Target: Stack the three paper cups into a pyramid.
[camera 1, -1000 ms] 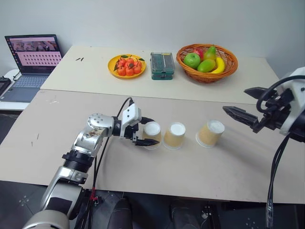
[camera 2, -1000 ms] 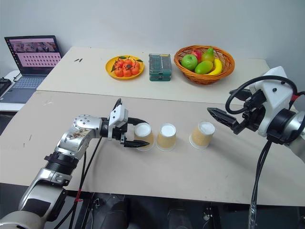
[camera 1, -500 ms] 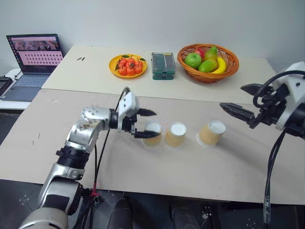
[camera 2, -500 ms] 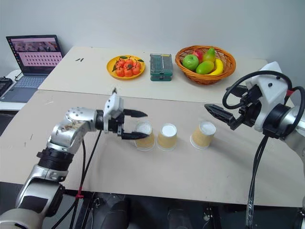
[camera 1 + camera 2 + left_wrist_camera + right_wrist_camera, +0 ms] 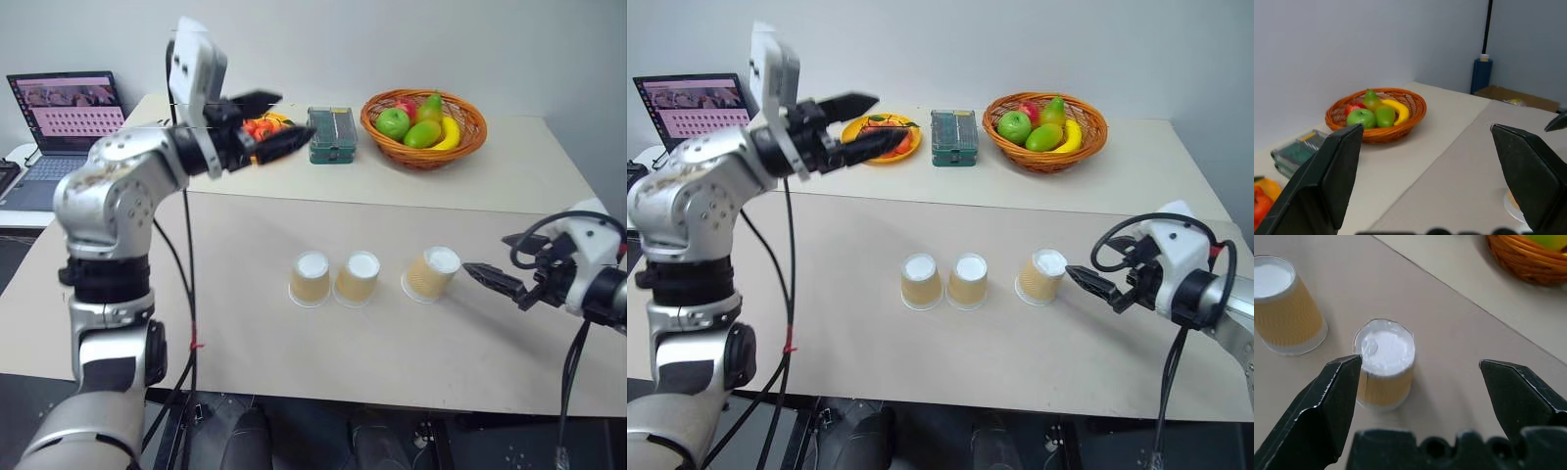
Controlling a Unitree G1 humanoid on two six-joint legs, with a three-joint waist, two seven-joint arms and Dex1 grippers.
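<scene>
Right wrist view: right gripper [image 5: 1418,382] spread wide, empty, aimed at the third cup [image 5: 1385,363], which stands mouth-down just ahead, untouched, nearer the desk's [image 5: 245,235] right edge than the adjoining pair [image 5: 335,279]. Judged light, thin-walled, easily crushed; best pinched gently across the ribbed sides. Left gripper [image 5: 276,122] raised, open, empty.
</scene>
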